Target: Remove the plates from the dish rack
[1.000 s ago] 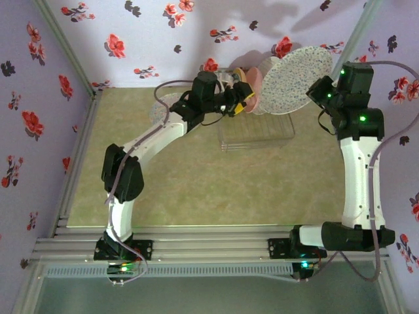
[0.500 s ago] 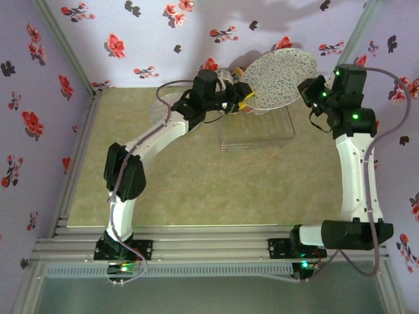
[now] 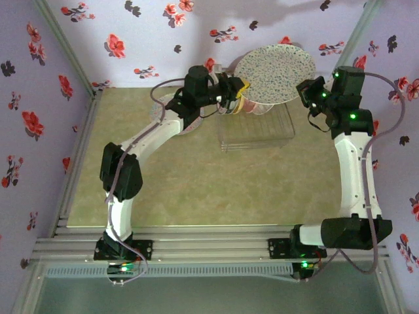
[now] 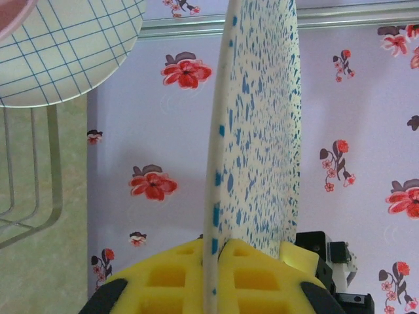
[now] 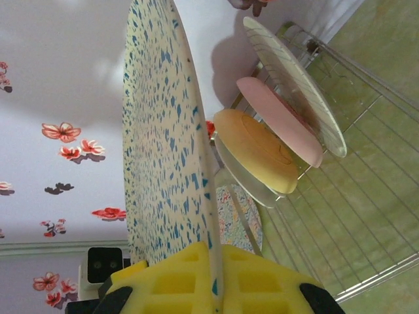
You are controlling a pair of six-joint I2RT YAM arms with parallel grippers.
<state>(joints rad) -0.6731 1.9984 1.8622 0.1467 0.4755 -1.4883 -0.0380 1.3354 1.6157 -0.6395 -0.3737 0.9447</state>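
While it is pinched at opposite rims by both arms, the speckled plate (image 3: 275,72) is held aloft over the back of the dish rack (image 3: 258,131) — the left pincer (image 4: 219,261) pressed onto its left rim, the right pincer (image 5: 213,268) onto its right. A grid plate (image 5: 294,78), pink plate (image 5: 278,121) and orange-yellow plate (image 5: 252,147) are seen standing in the rack. One grip, it is judged, must be released first — the patterned plate (image 5: 239,209) lying flat on the desk (image 3: 196,183) is nearer the left arm.
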